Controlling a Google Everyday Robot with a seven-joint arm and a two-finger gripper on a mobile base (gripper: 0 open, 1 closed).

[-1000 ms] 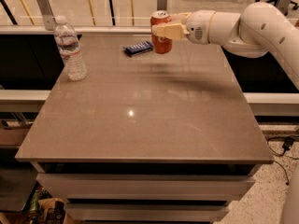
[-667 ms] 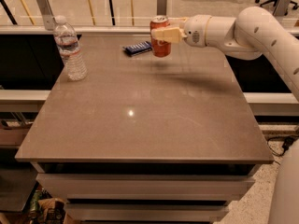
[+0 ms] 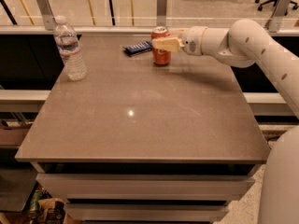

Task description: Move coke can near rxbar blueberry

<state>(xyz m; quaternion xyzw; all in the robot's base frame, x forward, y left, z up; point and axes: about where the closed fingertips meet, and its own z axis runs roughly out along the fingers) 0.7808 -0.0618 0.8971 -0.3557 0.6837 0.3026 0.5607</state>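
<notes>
Reaching in from the right, white arm point(image 3: 243, 43) stretches over the far edge of the desk point(image 3: 140, 125). Tool point(image 3: 160, 42) sits at the upper half of the coke can point(image 3: 161, 57), pale fingers point(image 3: 167, 44) pinching it, one across the front, the other hidden behind. Can upright, silver top showing, base down at desk level; cannot tell whether it rests on the surface. Rxbar blueberry point(image 3: 138, 47) lies flat just beside the can, to its left, a narrow gap between them. Clear water bottle point(image 3: 70, 50) stands upright near the far left corner, well apart from both. Behind the desk, a railing point(image 3: 161, 6) with upright posts.
</notes>
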